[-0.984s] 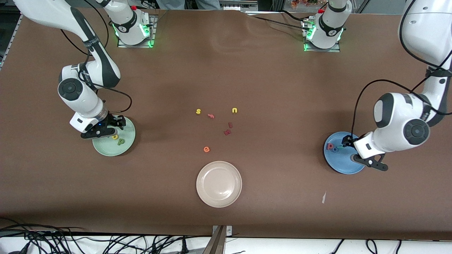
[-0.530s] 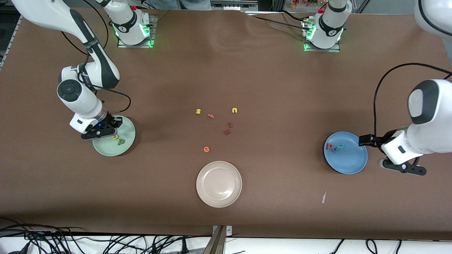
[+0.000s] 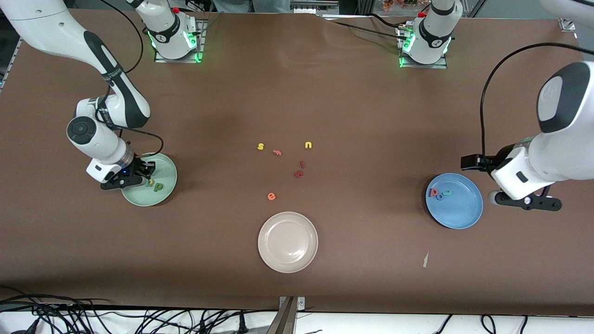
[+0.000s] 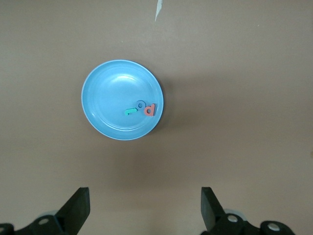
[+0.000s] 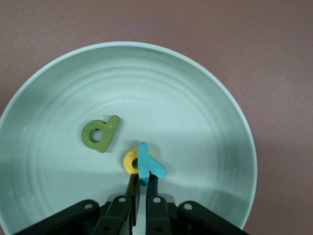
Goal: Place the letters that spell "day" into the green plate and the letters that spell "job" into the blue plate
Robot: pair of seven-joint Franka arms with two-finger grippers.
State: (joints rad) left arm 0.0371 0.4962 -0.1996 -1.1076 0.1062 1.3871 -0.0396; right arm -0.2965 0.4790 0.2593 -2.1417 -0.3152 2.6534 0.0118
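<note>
The green plate [image 3: 164,172] [image 5: 161,83] lies toward the right arm's end of the table. In it are a dark green d [image 3: 158,187] [image 5: 100,133] and a yellow a [image 5: 130,160], with a teal y [image 3: 149,183] [image 5: 146,166] partly over the a. My right gripper [image 3: 143,181] [image 5: 143,179] is low over this plate, shut on the y's stem. The blue plate [image 3: 459,211] [image 4: 110,93] holds a pinkish-red d [image 3: 434,192] [image 4: 150,109], a blue o [image 3: 441,196] [image 4: 141,104] and a teal j [image 3: 447,192] [image 4: 131,111]. My left gripper [image 3: 526,202] [image 4: 145,210] hangs open and empty over bare table beside the blue plate.
A beige plate [image 3: 287,266] sits empty near the front camera. Loose letters lie mid-table: yellow s [image 3: 261,146], yellow u [image 3: 308,145], pink f [image 3: 277,151], two dark red letters [image 3: 299,174], orange e [image 3: 271,196]. A white scrap [image 3: 425,260] lies near the blue plate.
My left gripper has drawn back off the blue plate toward its own end of the table, leaving the j in the plate. My right gripper has closed on the y in the green plate.
</note>
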